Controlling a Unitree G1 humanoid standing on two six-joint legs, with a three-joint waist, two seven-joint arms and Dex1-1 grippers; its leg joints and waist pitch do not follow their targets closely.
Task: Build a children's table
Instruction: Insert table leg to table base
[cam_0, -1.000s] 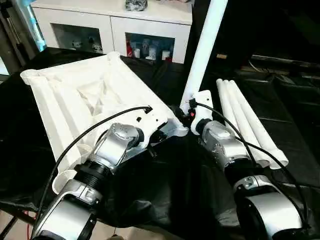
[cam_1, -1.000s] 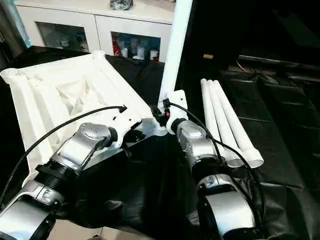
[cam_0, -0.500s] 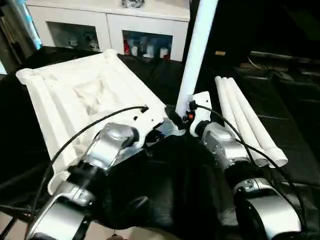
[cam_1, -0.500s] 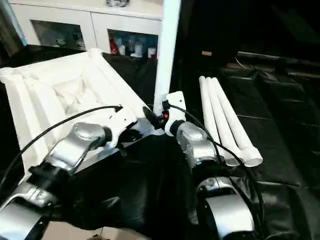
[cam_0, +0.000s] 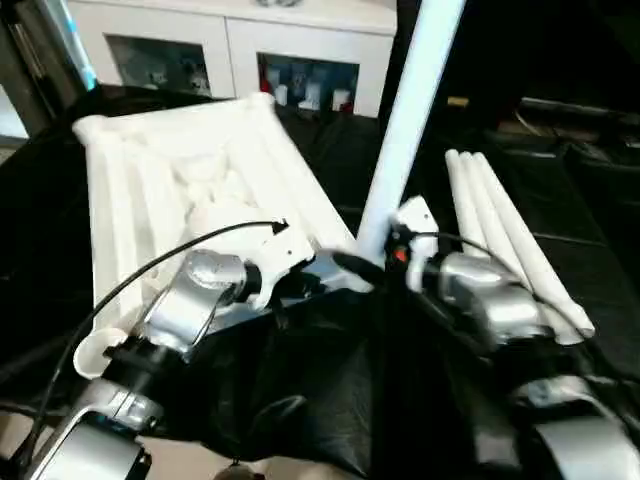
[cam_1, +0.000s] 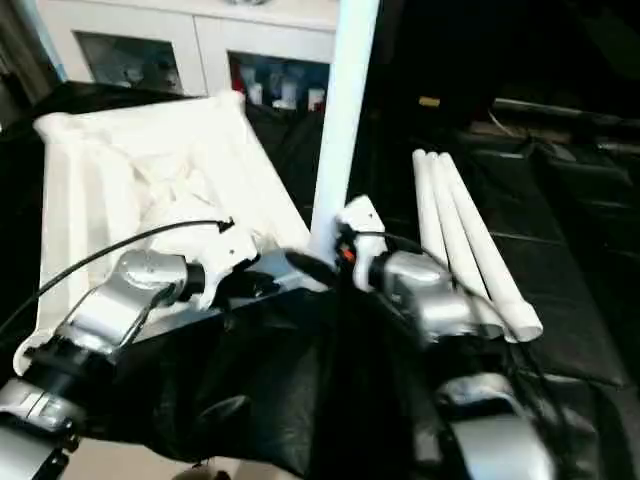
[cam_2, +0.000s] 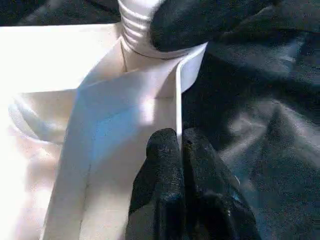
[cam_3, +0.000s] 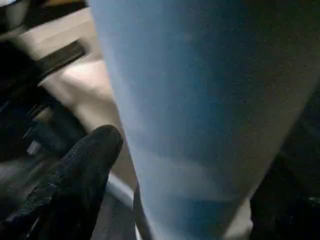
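Both silver forearms reach forward from the bottom of the head views and converge toward the middle. The left gripper (cam_2: 180, 150) has its two black fingers (cam_2: 162, 170) pressed together, pinching a thin white edge between their tips. A black cable arcs over the left wrist. The right gripper (cam_0: 375, 262) points inward toward the left one; one black finger (cam_3: 82, 170) shows in its wrist view, standing apart beside an upright white tube.
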